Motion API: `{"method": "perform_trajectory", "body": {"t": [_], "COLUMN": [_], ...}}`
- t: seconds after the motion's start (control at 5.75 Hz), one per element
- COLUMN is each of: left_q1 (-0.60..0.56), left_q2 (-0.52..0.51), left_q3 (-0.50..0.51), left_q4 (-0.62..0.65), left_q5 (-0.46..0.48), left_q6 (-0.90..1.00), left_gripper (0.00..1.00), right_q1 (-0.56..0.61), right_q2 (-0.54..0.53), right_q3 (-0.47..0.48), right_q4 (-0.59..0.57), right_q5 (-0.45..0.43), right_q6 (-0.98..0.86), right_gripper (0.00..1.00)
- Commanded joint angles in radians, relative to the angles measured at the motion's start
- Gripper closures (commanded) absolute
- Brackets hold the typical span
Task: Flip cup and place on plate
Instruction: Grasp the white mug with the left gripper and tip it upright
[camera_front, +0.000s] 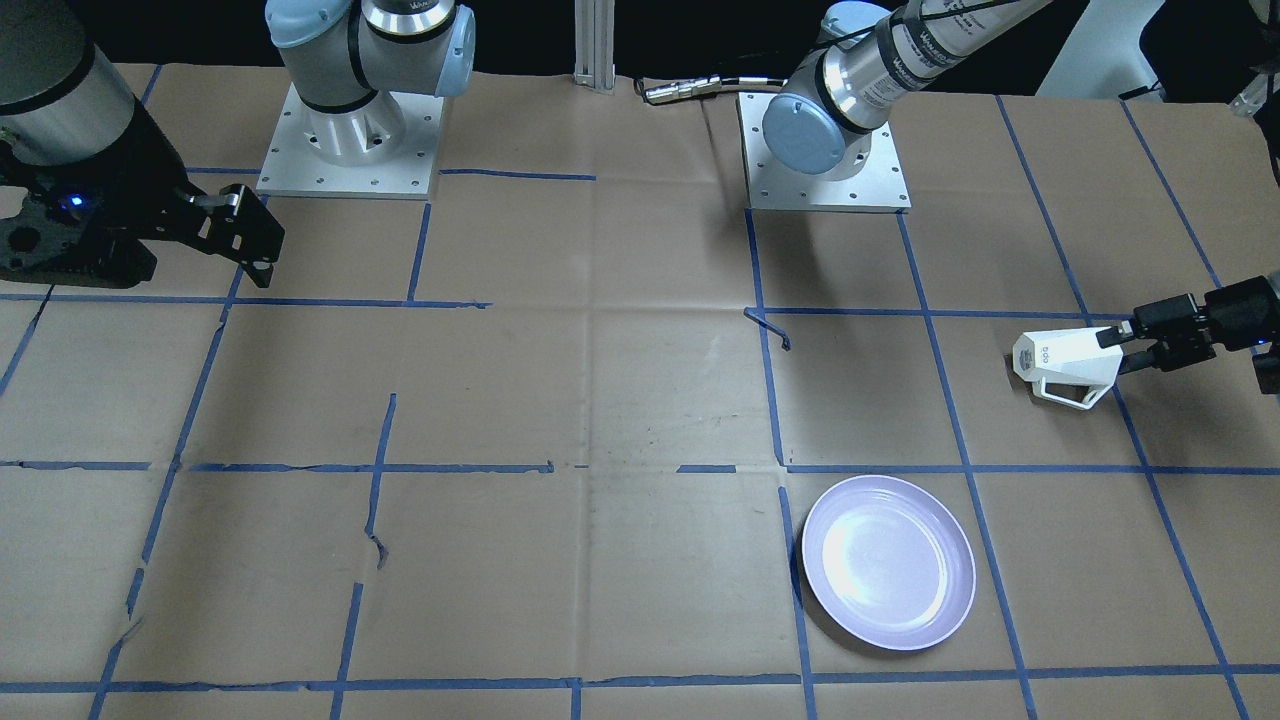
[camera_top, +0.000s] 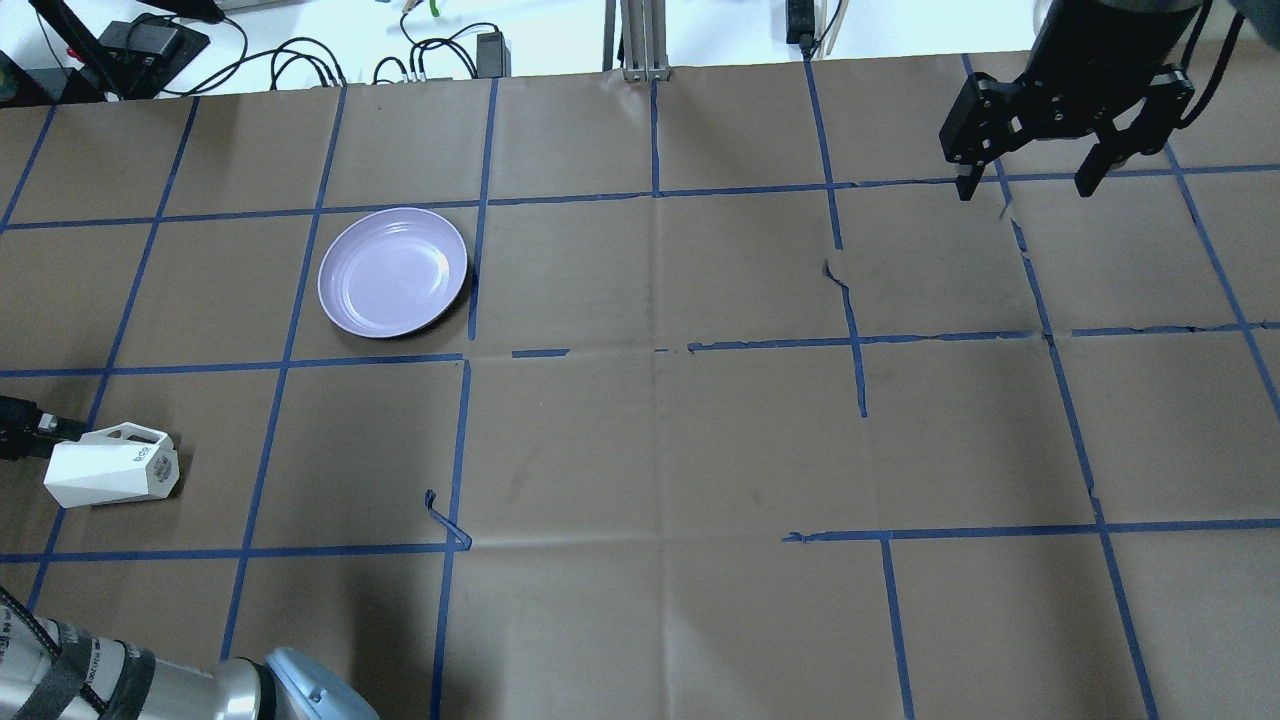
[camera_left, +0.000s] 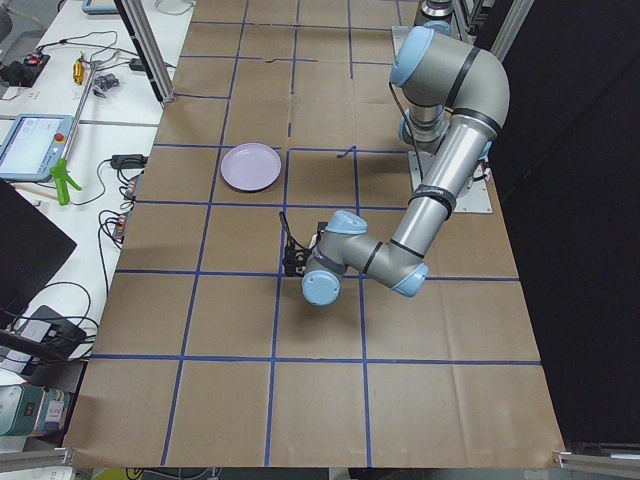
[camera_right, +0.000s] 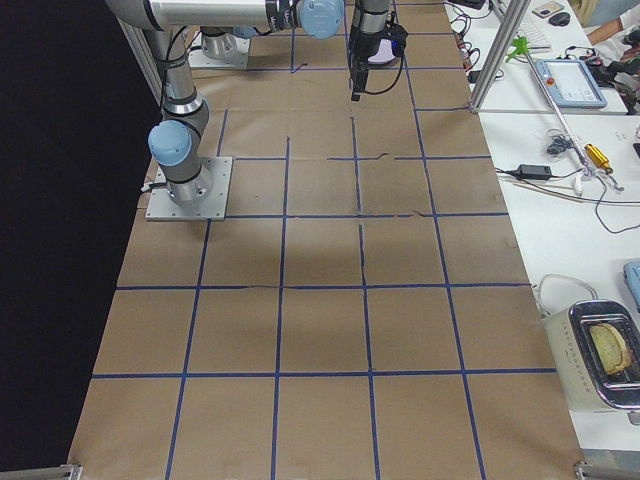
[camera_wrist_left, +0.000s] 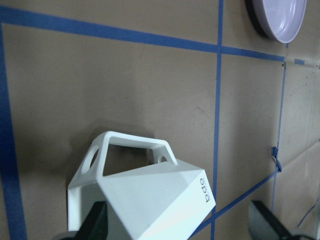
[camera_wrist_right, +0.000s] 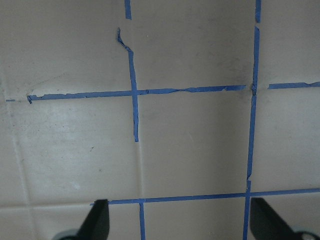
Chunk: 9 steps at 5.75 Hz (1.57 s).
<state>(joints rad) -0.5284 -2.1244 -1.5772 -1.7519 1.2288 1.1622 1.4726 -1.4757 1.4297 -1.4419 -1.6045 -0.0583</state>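
Note:
The white faceted cup (camera_front: 1065, 362) lies on its side near the table's left end, base towards the middle, handle sideways; it also shows in the overhead view (camera_top: 110, 468) and the left wrist view (camera_wrist_left: 145, 200). My left gripper (camera_front: 1128, 345) reaches down at a slant to the cup's wide mouth end. In the left wrist view its fingers (camera_wrist_left: 97, 222) stand wide apart on either side of the cup, so it is open. The lavender plate (camera_front: 888, 562) sits bare on the table (camera_top: 393, 272), a grid square from the cup. My right gripper (camera_top: 1025, 190) is open and empty, raised over the far right.
Brown paper with a blue tape grid covers the table (camera_top: 650, 420). Both arm bases (camera_front: 350, 140) stand at the robot's edge. Cables and gear (camera_top: 150, 45) lie beyond the far edge. A torn tape curl (camera_top: 445, 520) sticks up between the cup and the table's middle.

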Motion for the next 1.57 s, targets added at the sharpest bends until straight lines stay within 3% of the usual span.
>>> {"method": "perform_trajectory", "body": {"t": [0.0, 0.17, 0.35, 0.52, 1.04, 1.22, 1.39], "left_q1": [0.008, 0.005, 0.004, -0.001, -0.091, -0.185, -0.328], "left_q2": [-0.009, -0.008, 0.000, 0.015, 0.154, 0.228, 0.272], "left_q3": [-0.004, -0.004, -0.003, -0.003, 0.029, 0.031, 0.031], "left_q4": [-0.004, -0.014, -0.026, -0.078, -0.101, -0.072, 0.071], "left_q5": [-0.002, -0.002, -0.003, -0.037, -0.080, -0.075, -0.060], "left_q6": [0.001, 0.013, 0.022, 0.013, -0.106, -0.198, -0.284], "left_gripper": [0.03, 0.32, 0.83, 1.00, 1.00, 1.00, 1.00], "right_q1": [0.000, 0.000, 0.000, 0.000, 0.000, 0.000, 0.000], "right_q2": [0.000, 0.000, 0.000, 0.000, 0.000, 0.000, 0.000], "right_q3": [0.000, 0.000, 0.000, 0.000, 0.000, 0.000, 0.000], "right_q4": [0.000, 0.000, 0.000, 0.000, 0.000, 0.000, 0.000], "right_q5": [0.000, 0.000, 0.000, 0.000, 0.000, 0.000, 0.000], "right_q6": [0.000, 0.000, 0.000, 0.000, 0.000, 0.000, 0.000], "right_gripper": [0.00, 0.00, 0.00, 0.00, 0.00, 0.00, 0.00]}}
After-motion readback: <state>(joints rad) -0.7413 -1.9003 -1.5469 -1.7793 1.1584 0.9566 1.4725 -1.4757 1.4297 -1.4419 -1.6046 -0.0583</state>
